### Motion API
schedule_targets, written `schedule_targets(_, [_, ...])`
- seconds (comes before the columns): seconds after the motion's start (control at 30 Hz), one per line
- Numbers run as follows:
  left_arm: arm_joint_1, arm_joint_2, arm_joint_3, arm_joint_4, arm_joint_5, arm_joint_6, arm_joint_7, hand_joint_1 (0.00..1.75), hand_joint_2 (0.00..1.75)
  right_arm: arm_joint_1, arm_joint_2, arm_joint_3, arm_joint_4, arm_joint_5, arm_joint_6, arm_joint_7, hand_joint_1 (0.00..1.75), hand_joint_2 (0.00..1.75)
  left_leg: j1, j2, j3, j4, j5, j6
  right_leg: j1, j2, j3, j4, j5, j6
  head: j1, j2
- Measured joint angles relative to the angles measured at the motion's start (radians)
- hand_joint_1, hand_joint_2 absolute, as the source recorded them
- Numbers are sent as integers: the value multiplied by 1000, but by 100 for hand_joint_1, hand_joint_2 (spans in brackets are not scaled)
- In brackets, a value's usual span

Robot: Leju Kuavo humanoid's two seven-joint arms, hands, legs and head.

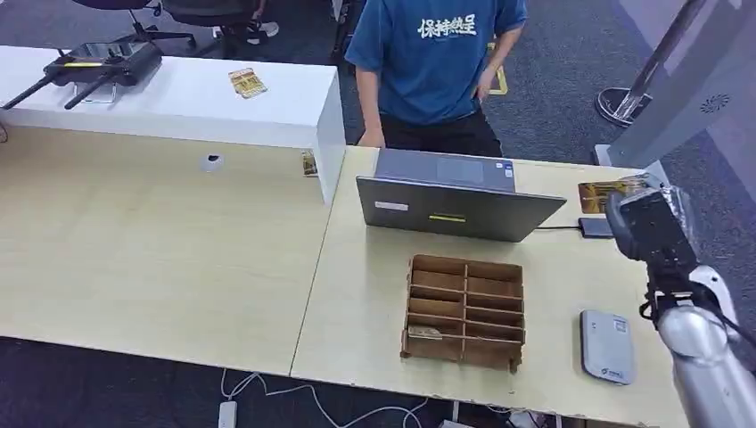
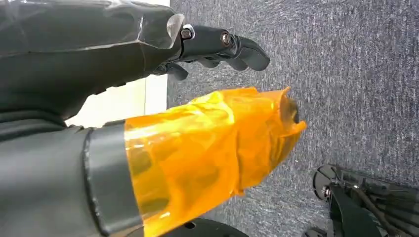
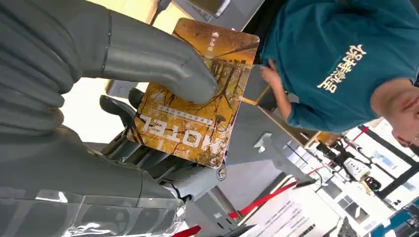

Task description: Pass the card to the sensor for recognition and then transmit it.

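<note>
A: Where is the card now, and why is it held like this?

B: The yellow plastic hotel card point(image 3: 195, 96) is in the right hand point(image 3: 123, 98). The thick grey thumb presses on its printed face and the darker fingers point(image 3: 116, 106) are under it, so the card is clamped flat between them. I think this leaves most of the face free, which helps a reader to sense it. In the head view the card point(image 1: 609, 193) is raised above the right end of the pale wooden table point(image 1: 160, 241), beside the grey open laptop point(image 1: 455, 201).

A: And the sensor?

B: I judge it is the flat grey rounded card reader point(image 1: 607, 346), lying near the front edge, well apart from the card.

A: The left hand point(image 2: 217, 47)?

B: It hangs over dark carpet, fingers slightly curled and apart, holding nothing.

A: How many things?

B: One reader, one laptop, one brown wooden compartment box point(image 1: 464, 309), one person in a blue shirt point(image 1: 437, 62). Two more yellow cards: one point(image 1: 247, 82) on the white counter point(image 1: 178, 98), one point(image 1: 308, 163) under its edge.
</note>
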Motion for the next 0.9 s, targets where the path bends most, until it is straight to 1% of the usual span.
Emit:
schedule_targets(0.13, [0, -1, 4, 0, 8, 1, -3, 0, 0, 49, -16, -3, -23, 8, -16, -9, 175, 175, 0, 0, 0, 0, 0, 0, 0, 0, 0, 0, 0, 0, 0, 0])
schedule_targets(0.37, [2, -5, 19, 0, 21, 10, -10, 0, 0, 189, -61, -67, -65, -35, -24, -43, 175, 175, 0, -1, -1, 0, -1, 0, -1, -1, 0, 0, -1, 1, 0, 0])
schedule_targets(0.5, [2, -6, 23, 0, 21, 10, -11, 0, 0, 221, -74, -92, -75, -37, -26, -45, 175, 175, 0, 0, -1, 0, -1, 0, -1, 0, 0, 0, -1, 1, 0, 0])
schedule_targets(0.73, [2, -9, 25, 0, 22, 11, -12, 0, 0, 244, -81, -111, -85, -35, -26, -46, 175, 175, 0, -1, 0, 0, -1, 0, -1, -1, 0, 0, -1, 1, 0, 0])
schedule_targets(0.9, [3, -10, 25, 0, 23, 12, -11, 0, 0, 300, -95, -162, -85, 10, -42, -45, 175, 175, 0, -1, -1, 0, -2, 0, -1, -1, 0, 0, -2, 1, 0, 0])
